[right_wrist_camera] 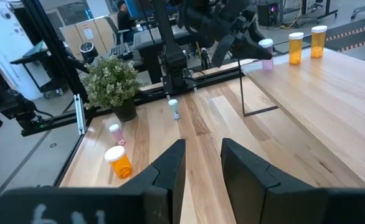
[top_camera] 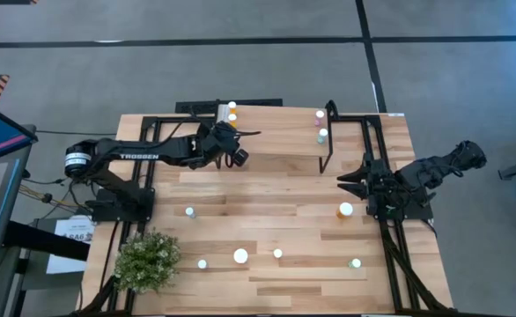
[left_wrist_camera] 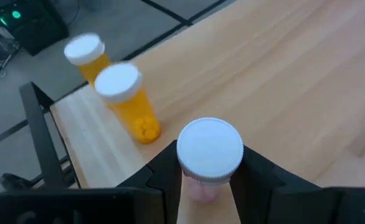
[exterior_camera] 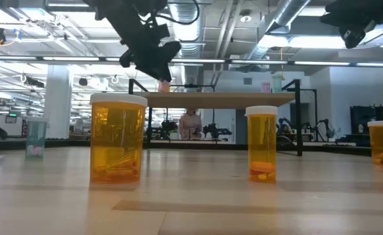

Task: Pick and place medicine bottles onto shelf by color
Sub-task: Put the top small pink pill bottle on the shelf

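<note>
The shelf (top_camera: pixel 276 132) stands at the table's far side. Two orange bottles (left_wrist_camera: pixel 123 99) stand at its far left corner; a pink bottle (top_camera: pixel 320 114) and a green one (top_camera: pixel 322 135) stand at its right end. My left gripper (top_camera: pixel 238 155) is over the shelf's left part, shut on a pink bottle (left_wrist_camera: pixel 210 149) with a white cap. Several more medicine bottles stand on the table, among them a big orange one (exterior_camera: pixel 117 138) and an orange one (top_camera: pixel 346 210). My right gripper (right_wrist_camera: pixel 203 162) waits at the table's right edge, open, with nothing between its fingers. My left gripper pinches the pink bottle's body (left_wrist_camera: pixel 202 190) just under the cap between its two fingers (left_wrist_camera: pixel 257 180). The fingers come from the table's left, slanting down. The bottle stands upright in the hold, cap up, a little above the shelf top (exterior_camera: pixel 224 99).
A small potted plant (top_camera: pixel 148 260) stands at the table's near left corner. The shelf's black legs (top_camera: pixel 328 160) reach down to the table at the right. Loose bottles dot the near half of the table (top_camera: pixel 277 254). A person (exterior_camera: pixel 191 123) shows in the room behind.
</note>
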Motion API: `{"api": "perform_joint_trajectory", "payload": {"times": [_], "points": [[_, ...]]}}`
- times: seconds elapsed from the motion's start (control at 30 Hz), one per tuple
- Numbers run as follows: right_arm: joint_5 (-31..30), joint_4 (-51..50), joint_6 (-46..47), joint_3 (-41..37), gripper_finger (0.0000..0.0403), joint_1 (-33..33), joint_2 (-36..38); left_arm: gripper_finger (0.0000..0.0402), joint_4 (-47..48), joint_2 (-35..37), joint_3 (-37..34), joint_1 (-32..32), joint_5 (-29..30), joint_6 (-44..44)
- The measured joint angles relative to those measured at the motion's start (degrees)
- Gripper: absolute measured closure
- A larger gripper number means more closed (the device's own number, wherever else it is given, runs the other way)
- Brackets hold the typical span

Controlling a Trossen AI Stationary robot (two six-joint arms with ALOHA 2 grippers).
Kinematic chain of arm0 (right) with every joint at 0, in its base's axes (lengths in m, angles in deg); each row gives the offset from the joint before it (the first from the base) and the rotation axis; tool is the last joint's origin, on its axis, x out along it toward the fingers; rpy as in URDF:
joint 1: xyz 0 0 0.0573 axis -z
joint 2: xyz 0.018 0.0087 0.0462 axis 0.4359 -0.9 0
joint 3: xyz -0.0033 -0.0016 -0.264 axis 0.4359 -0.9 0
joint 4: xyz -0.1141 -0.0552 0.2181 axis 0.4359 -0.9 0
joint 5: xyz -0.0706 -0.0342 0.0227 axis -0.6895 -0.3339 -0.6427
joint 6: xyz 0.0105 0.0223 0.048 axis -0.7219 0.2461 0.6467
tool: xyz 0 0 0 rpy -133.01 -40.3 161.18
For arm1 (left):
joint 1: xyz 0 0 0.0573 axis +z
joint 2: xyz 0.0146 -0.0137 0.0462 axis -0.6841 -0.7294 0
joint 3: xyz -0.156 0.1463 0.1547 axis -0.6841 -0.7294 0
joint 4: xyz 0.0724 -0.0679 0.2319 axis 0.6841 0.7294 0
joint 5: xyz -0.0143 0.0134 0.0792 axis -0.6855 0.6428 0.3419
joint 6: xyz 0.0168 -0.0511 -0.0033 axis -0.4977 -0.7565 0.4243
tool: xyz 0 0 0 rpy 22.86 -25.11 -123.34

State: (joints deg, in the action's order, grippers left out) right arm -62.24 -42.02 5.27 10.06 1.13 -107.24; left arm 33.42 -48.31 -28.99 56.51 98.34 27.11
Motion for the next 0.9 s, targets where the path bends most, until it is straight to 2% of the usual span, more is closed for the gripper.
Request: {"api": "perform_joint_trajectory", "payload": {"times": [0.6, 0.9], "points": [[0.0, -0.9, 0.5, 0.0, 0.028, 0.0, 0.0, 0.0301, -5.4, 1.8, -1.1, 1.1, -2.9, 2.7], [0.0, -1.3, 1.4, 0.0, 0.028, 0.0, 0.0, 0.0301, -7.9, 2.6, -1.6, 1.1, -1.8, 3.2]]}}
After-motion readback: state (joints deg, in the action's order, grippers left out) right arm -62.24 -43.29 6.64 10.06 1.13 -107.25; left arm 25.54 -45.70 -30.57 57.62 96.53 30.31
